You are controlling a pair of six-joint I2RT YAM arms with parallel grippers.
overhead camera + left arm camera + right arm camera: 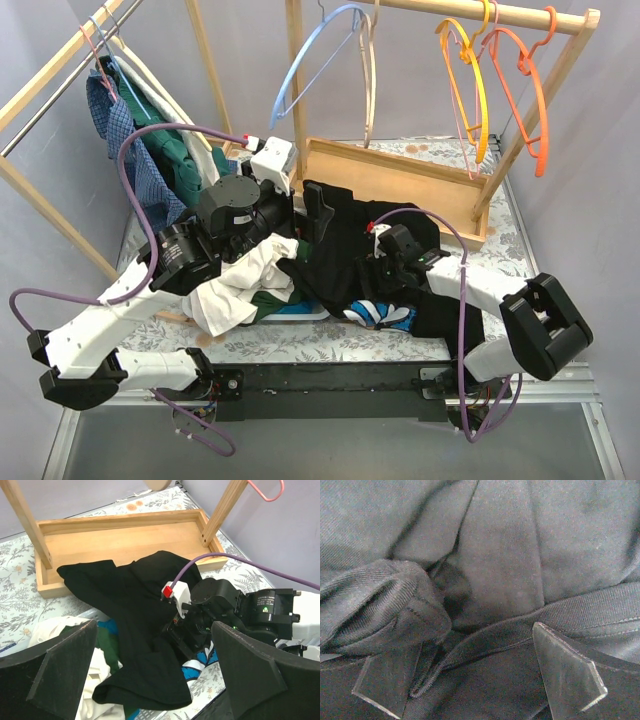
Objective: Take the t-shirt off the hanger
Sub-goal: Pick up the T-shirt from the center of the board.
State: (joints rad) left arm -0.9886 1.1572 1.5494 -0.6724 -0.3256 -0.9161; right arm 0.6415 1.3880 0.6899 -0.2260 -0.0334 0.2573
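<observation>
**Two-arm scene, shirt on the counter.** The black t-shirt [340,225] lies crumpled on the counter [300,340]. One edge is draped over the near wall of the wooden tray [400,175], and the rest spreads away from the tray toward the arm bases. Its long axis therefore runs roughly from the tray wall to the near edge of the counter. On the side of the shirt farthest from the tray, it overlaps a white garment [235,285] and a blue-patterned item [380,315].

No hanger can be made out inside the shirt; if one is there, the folds hide it. The coloured hangers [470,90] on the rail above the tray are bare.

**Right gripper** [477,677]: the jaws are spread wide and grasp nothing. It points down at a slant into the shirt, just on the near side of the tray, with the fingertips at or almost at the cloth. A ribbed band [520,630] crosses between the fingers, and a bunched fold [385,600] lies beside one finger. Whether the band is collar or hem cannot be told.

**Left gripper** [157,672]: also fully spread and empty. It is raised above the pile, with the shirt ahead of it and below, toward the tray.

**Judgement:** the right arm is the nearer one, and the shirt sits directly under its fingers. The coming move depends on closing across that band rather than along it.
</observation>
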